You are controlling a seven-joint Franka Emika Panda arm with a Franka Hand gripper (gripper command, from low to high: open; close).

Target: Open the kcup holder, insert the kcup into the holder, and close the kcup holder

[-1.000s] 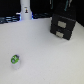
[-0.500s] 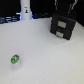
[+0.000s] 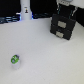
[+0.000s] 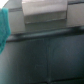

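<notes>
The kcup holder (image 3: 64,25) is a black box with two stacked front panels at the exterior view's upper right. Both panels look shut. My gripper (image 3: 63,7) is a dark shape right above and behind the holder; I cannot tell how its jaws stand. The kcup (image 3: 15,59), a small white pod with a green top, lies alone on the white table (image 3: 45,60) at the exterior view's lower left, far from the gripper. The wrist view is blurred: a dark flat surface (image 4: 45,55) very close, with a pale grey block (image 4: 45,12) beyond it.
A white upright post (image 3: 25,10) stands at the back of the table, with dark clutter along the back edge at the exterior view's left. A teal patch (image 4: 4,25) shows at the wrist view's edge.
</notes>
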